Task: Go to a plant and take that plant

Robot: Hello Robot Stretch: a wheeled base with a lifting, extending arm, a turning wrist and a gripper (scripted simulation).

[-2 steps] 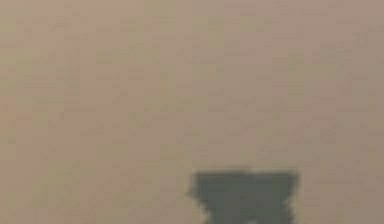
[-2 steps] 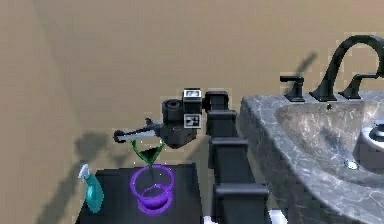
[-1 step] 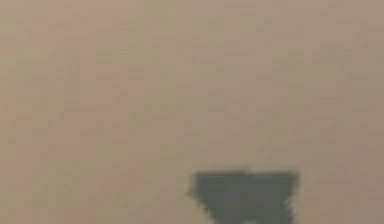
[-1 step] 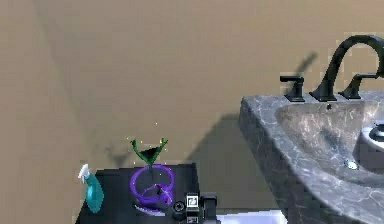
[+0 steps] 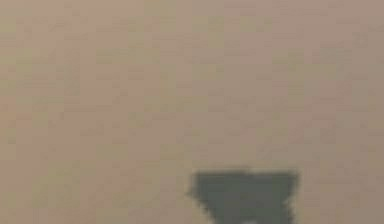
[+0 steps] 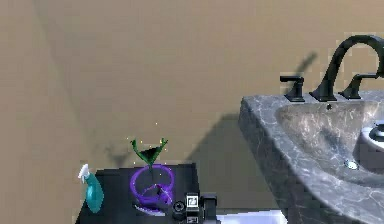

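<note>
The grasp seems in hand: the gripper point(image 6: 170, 203) is at the plant point(image 6: 150, 156). Whether it holds anything cannot be told. Next likely calls for a straight lift.

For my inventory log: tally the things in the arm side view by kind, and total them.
Plant in a purple pot: 1
Teal spray bottle: 1
Grey stone sink: 1
Dark faucet: 1
Total: 4
</note>
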